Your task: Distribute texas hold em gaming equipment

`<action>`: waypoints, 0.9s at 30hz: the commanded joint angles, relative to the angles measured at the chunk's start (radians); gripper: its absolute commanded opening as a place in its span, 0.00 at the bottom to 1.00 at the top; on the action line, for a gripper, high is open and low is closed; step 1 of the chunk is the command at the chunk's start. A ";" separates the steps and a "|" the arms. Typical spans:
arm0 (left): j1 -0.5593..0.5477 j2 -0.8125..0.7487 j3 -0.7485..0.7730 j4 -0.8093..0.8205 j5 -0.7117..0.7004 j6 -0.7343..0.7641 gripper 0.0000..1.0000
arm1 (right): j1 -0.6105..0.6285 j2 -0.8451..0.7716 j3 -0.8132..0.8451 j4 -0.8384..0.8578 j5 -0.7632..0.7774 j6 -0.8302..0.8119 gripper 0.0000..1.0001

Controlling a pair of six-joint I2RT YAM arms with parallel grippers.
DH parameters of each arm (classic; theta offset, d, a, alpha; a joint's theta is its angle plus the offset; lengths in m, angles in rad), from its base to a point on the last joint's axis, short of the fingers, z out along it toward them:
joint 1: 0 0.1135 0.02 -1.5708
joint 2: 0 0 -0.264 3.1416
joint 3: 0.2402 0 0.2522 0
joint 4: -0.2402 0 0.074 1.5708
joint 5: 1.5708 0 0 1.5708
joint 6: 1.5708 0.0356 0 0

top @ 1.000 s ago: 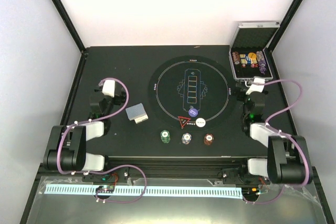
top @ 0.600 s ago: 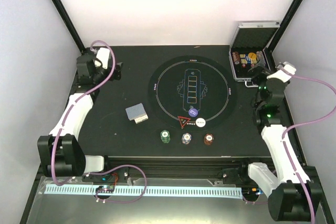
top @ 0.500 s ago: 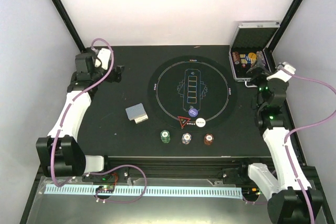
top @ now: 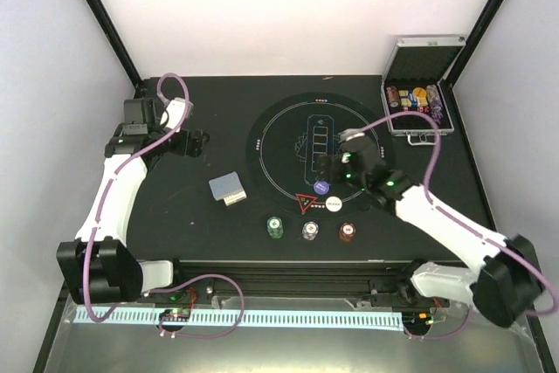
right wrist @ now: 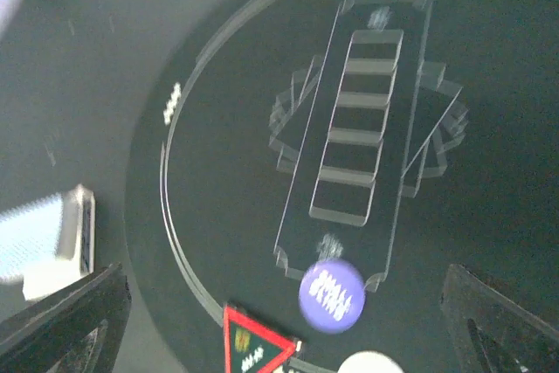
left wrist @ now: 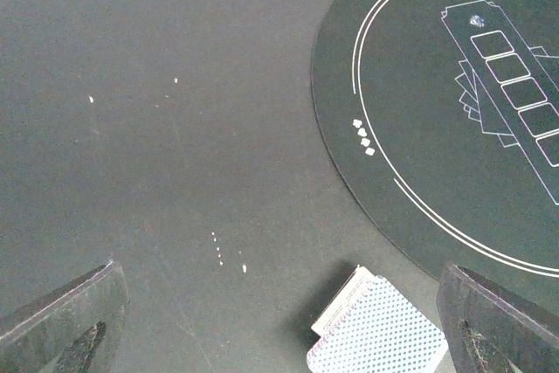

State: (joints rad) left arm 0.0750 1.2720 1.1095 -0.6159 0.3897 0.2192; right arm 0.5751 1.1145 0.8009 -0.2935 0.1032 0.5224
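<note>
Grey-blue cards (top: pixel 229 188) are lying near my left gripper (top: pixel 198 141), its fingers spread wide. My right gripper (top: pixel 326 166), also spread, is hovering over the mat (top: pixel 278 133); purple chip (right wrist: pixel 330 294) and red marker (right wrist: pixel 253 348) are sitting just beside it.

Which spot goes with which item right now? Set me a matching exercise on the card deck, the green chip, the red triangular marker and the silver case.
Items:
1. deck of cards
2. green chip
3. red triangular marker
4. silver case

Places:
A. far right corner of the table, lid open
B. near part of the round mat, beside the white button
C. off the mat, to its left
D. off the mat, just nearer than its near edge

Pairs: 1-C, 2-D, 3-B, 4-A.
</note>
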 commanded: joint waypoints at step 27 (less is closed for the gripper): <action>0.015 -0.052 0.075 -0.101 0.006 0.056 0.99 | 0.294 0.635 0.261 -0.309 -0.036 0.225 0.56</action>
State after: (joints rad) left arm 0.0795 1.2282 1.1301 -0.6922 0.3859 0.2623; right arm 0.8639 1.7164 1.0248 -0.5850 0.0650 0.7586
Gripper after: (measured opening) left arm 0.989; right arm 0.576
